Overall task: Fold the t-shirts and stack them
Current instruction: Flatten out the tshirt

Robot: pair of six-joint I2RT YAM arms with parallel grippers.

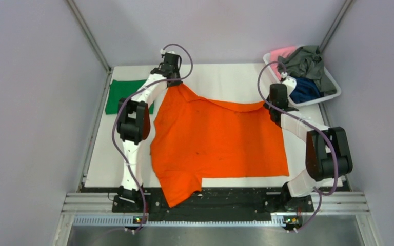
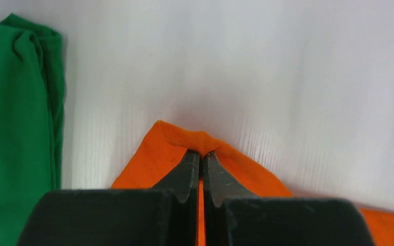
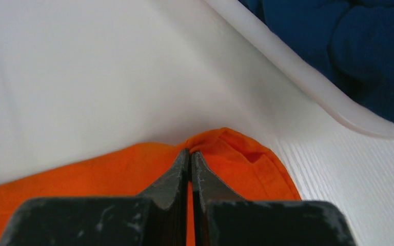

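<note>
A bright orange t-shirt lies spread over the middle of the table, its near left part hanging over the front edge. My left gripper is shut on its far left corner. My right gripper is shut on its far right corner. A folded green t-shirt lies at the far left and shows in the left wrist view. Grey-green, navy blue and pink t-shirts lie in the basket.
A white plastic basket stands at the far right corner, its rim close beyond my right gripper. The white table is walled by grey panels on the left, back and right.
</note>
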